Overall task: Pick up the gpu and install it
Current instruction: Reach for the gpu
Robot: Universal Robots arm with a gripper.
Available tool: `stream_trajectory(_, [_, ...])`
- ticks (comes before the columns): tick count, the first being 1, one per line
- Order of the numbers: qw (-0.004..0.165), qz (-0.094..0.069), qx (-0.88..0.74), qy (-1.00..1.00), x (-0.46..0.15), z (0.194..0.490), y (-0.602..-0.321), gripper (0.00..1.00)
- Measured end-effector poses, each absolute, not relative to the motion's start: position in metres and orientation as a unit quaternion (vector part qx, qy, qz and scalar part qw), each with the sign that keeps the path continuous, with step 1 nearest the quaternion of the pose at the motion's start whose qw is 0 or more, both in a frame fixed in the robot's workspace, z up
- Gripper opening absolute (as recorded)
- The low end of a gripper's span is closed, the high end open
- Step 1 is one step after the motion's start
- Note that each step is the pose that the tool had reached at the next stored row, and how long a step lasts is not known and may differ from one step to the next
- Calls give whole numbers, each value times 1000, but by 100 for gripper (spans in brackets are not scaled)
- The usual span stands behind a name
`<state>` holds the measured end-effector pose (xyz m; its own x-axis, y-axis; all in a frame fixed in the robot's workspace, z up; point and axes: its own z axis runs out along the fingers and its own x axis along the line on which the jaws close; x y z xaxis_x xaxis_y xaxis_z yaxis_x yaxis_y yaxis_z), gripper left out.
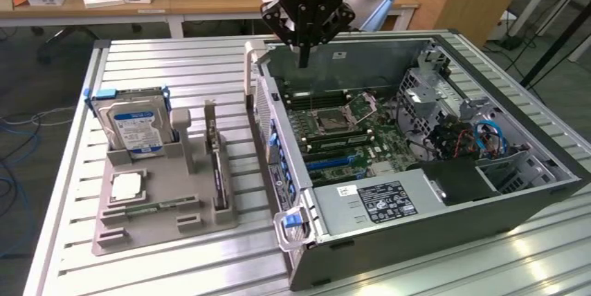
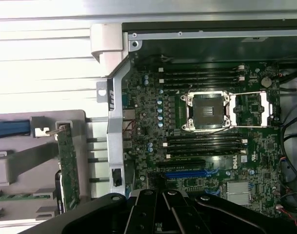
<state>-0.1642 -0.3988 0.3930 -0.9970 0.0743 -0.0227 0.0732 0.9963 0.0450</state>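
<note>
Your hand (image 1: 303,57) hovering shut, gripping nothing, above open computer case (image 1: 443,241); gpu (image 1: 220,178) standing on edge in grey holder (image 1: 159,173) on table (image 1: 138,68).

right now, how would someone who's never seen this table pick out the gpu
Find the open computer case, then the grey tray beside it, on the exterior view's left. The gpu is the thin dark card standing on edge along the tray side nearest the case, unlike the hard drive with a blue-white label and the green memory stick lying flat.
</note>
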Motion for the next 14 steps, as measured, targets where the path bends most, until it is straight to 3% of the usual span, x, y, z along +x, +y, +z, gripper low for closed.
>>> stream_trajectory(14, [12,22,33,999,-191,392,-399,11])
